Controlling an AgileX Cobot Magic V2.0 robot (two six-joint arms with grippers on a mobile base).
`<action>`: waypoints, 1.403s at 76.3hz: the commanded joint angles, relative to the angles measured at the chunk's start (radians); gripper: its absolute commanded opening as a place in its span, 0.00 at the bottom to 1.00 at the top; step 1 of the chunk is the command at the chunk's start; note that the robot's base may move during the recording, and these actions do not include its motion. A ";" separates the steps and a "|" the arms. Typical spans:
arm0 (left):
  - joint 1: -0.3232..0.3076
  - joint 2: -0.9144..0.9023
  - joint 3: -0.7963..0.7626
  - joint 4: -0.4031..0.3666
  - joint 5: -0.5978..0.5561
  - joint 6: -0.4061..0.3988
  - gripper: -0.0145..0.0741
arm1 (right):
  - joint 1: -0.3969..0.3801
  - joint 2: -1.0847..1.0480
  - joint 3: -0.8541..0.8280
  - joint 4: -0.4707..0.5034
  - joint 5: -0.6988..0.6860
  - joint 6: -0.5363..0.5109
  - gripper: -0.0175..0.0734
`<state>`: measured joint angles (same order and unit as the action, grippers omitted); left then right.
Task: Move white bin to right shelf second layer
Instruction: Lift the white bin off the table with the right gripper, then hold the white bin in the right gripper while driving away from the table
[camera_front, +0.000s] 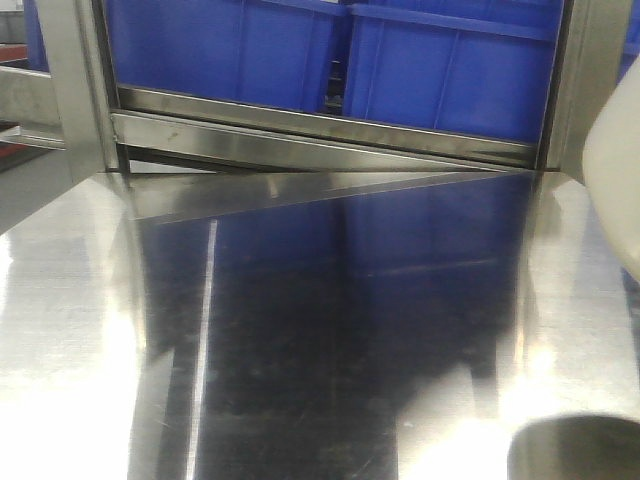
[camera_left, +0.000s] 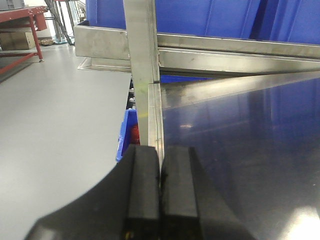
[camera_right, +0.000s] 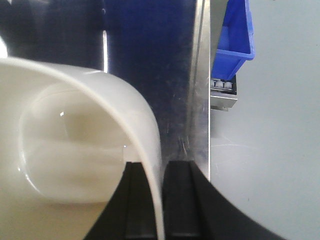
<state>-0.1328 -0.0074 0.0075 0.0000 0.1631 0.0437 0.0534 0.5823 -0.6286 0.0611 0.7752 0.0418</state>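
Observation:
The white bin (camera_right: 75, 135) is a glossy cream tub that fills the left of the right wrist view, with its open mouth facing the camera. My right gripper (camera_right: 160, 165) is shut on its wall, one finger inside and one outside. In the front view the bin (camera_front: 615, 170) shows only as a slice at the right edge, above the steel tabletop (camera_front: 330, 330). My left gripper (camera_left: 160, 150) is shut and empty over the tabletop's left edge. I cannot pick out the right shelf's second layer.
Large blue crates (camera_front: 330, 50) stand on a steel rack rail (camera_front: 320, 140) behind the tabletop. A steel upright post (camera_left: 142, 45) rises at the table's left corner. A blue crate (camera_right: 232, 35) sits on a roller rail beyond the table's right edge. Grey floor lies on both sides.

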 joint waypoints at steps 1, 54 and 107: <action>-0.004 -0.014 0.037 0.000 -0.086 -0.005 0.26 | -0.008 -0.001 -0.027 0.013 -0.081 -0.006 0.31; -0.004 -0.014 0.037 0.000 -0.086 -0.005 0.26 | -0.008 -0.001 -0.027 0.013 -0.081 -0.006 0.31; -0.004 -0.014 0.037 0.000 -0.086 -0.005 0.26 | -0.008 -0.001 -0.027 0.013 -0.081 -0.006 0.31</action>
<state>-0.1328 -0.0074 0.0075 0.0000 0.1631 0.0437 0.0534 0.5823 -0.6270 0.0611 0.7752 0.0412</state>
